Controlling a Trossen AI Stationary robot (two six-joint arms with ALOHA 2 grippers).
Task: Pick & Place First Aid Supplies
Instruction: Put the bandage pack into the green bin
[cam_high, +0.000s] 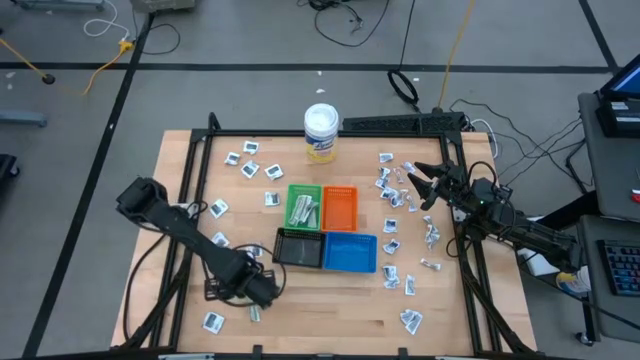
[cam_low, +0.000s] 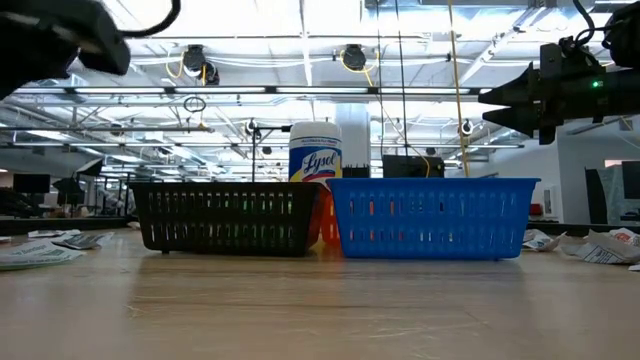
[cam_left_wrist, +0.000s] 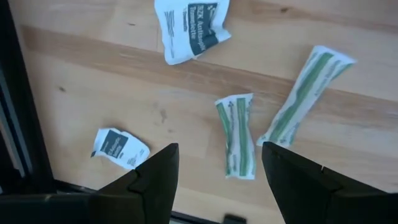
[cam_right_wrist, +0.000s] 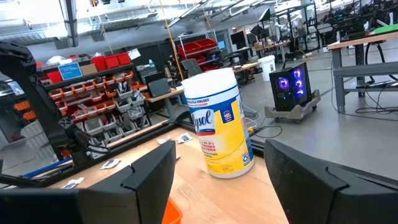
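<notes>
Both arms are seen closest to the overhead camera, above a wooden table (cam_high: 300, 310). The left gripper (cam_high: 262, 291) is held low over the near left part of the table, its fingers spread with nothing between them. The right gripper (cam_high: 418, 188) is held over the far right part, likewise spread and empty. Four trays are grouped at the middle: green (cam_high: 303, 206), orange (cam_high: 340, 207), black (cam_high: 299, 248) and blue (cam_high: 350, 253). A white-lidded tub (cam_high: 321, 133) is set at the far edge. Small white packets (cam_high: 390, 222) are scattered on both sides of the trays, most of them on the right.

From table height, the black tray (cam_low: 226, 217) and blue tray (cam_low: 430, 217) are seen side by side, with the tub (cam_low: 315, 152) behind them. Packets (cam_low: 40, 250) lie flat at the left and right edges. The right gripper (cam_low: 505, 98) hangs high at the right.

Past the left wrist's fingers (cam_left_wrist: 155, 180), two slim green-striped strips (cam_left_wrist: 237, 135) are seen on the wood, the shorter one lying between the fingers, with two printed packets (cam_left_wrist: 119, 147) nearby.

Past the right wrist's fingers (cam_right_wrist: 149, 177), the tub (cam_right_wrist: 217, 122) is seen upright on the table, with a few packets (cam_right_wrist: 111, 163) beyond.
</notes>
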